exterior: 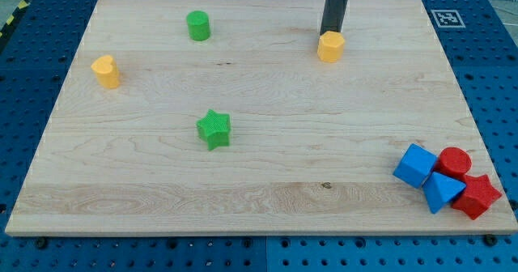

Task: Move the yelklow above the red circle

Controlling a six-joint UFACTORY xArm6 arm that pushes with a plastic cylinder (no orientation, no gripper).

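Observation:
A yellow hexagon block [330, 46] sits near the view's top, right of centre. My tip [328, 34] stands right behind it, at its top edge, seemingly touching it. A second yellow block, heart-shaped [105, 70], sits at the view's left. The red circle [454, 161] is a red cylinder at the view's lower right, in a cluster with other blocks. The yellow hexagon is far up and to the left of the red circle.
A blue cube [415, 165], a blue triangular block [442, 191] and a red star [477, 196] crowd around the red circle near the board's right edge. A green cylinder [198, 25] sits at top left, a green star [214, 129] left of centre.

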